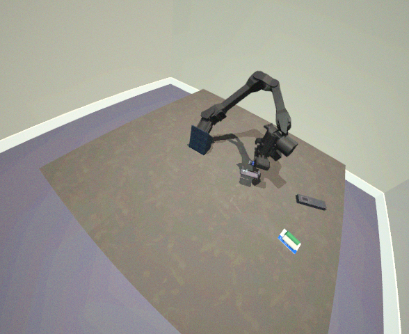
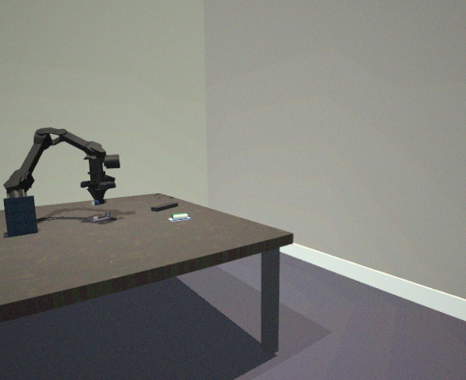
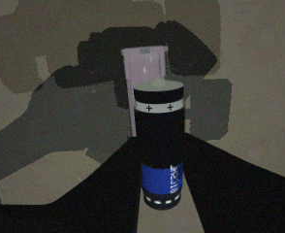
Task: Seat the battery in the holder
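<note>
My gripper (image 1: 253,163) (image 2: 98,201) (image 3: 159,143) is shut on the battery (image 1: 252,163) (image 2: 95,203) (image 3: 161,179), a black and blue cylinder. In the wrist view its raised terminal end points to the top of the picture and its flat end to the bottom. The pale pinkish holder (image 1: 250,174) (image 2: 98,218) (image 3: 144,69) lies on the table below, with a gap under the battery in the exterior view. In the wrist view the holder runs roughly along the battery, a little to its left. The battery and fingers hide its near part. I cannot tell which end has the spring.
A dark oblong remote-like object (image 1: 311,202) (image 2: 164,207) lies on the table (image 1: 183,216) (image 2: 61,261). A white and green piece on a blue base (image 1: 290,241) (image 2: 179,216) lies beyond the holder, away from the arm's dark blue base block (image 1: 199,140) (image 2: 21,215).
</note>
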### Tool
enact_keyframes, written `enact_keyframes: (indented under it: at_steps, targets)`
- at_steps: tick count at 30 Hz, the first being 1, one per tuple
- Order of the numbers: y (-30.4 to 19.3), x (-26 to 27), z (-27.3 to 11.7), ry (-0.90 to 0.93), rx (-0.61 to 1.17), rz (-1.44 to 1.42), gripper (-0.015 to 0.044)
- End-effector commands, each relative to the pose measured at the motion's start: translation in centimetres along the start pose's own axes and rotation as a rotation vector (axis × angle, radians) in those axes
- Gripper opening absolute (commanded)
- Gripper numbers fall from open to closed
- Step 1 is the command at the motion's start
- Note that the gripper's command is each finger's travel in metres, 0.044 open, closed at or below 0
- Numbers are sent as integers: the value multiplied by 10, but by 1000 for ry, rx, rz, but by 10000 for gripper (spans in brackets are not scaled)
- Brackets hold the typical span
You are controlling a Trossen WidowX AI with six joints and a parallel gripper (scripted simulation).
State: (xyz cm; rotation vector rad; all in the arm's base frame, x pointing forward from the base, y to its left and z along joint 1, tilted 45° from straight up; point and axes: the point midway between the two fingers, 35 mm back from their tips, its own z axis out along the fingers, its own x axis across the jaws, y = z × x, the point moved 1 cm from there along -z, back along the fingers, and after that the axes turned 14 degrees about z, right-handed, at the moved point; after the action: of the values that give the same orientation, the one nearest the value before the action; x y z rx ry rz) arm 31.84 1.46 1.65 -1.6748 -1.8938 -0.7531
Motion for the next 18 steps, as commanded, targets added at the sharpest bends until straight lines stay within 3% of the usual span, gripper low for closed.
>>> enact_keyframes:
  at_steps: [1, 18]
  targets:
    - [1, 1, 2, 2, -21, -17, 69]
    - [5, 2, 34, 32, -214, -2, 69]
